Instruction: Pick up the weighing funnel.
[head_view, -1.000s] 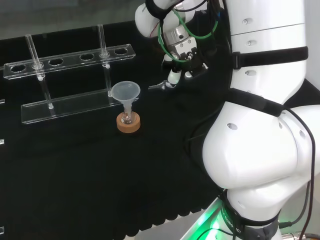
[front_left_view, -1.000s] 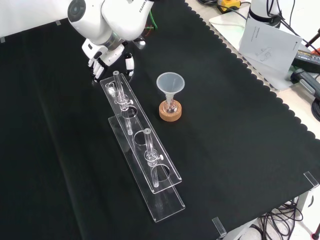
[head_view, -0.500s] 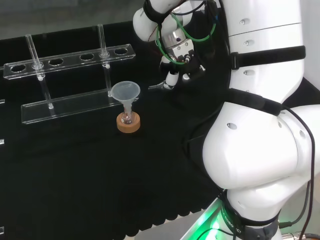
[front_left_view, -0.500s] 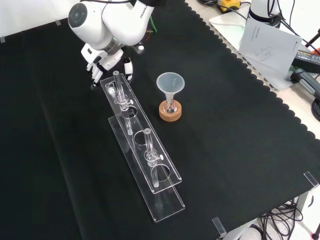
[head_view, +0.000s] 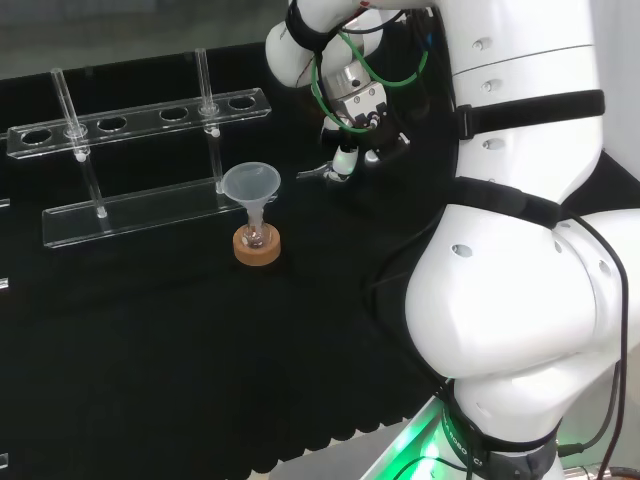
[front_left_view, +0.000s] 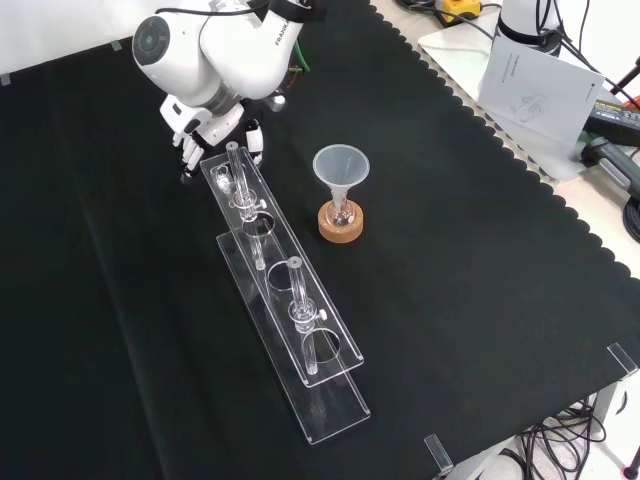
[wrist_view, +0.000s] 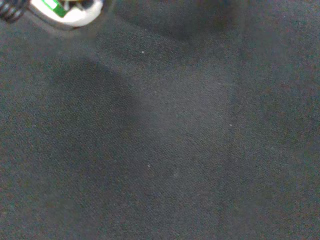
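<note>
Head view, with front and wrist views. The black cloth (head_view: 150, 350) covers most of the bench, and the arm (head_view: 520, 300) rises at the head view's right. A long clear rack (head_view: 140, 205) of two shelves lies at the head view's left and runs down the middle of the front view. Near its right end in the head view stands the funnel (head_view: 250, 184), mouth up, with its stem in a small flask (head_view: 257, 233) on a cork ring (head_view: 257, 247). The hand (head_view: 348, 152) hangs low over the cloth beyond that rack end; in the front view it sits just above the rack's upper tip. The weighing funnel (head_view: 314, 173), the smallest item, is a clear sliver at the hand's left edge in the head view, between hand and rack. Whether the hand is closed on it or merely beside it cannot be told, nor whether the piece rests on the cloth.

Likely hazards:
- The smooth, short piece may skid or tip away if contact lands on its stem.
- The rack end stands near, so a sideways drift of the hand could strike and shift it.
</note>
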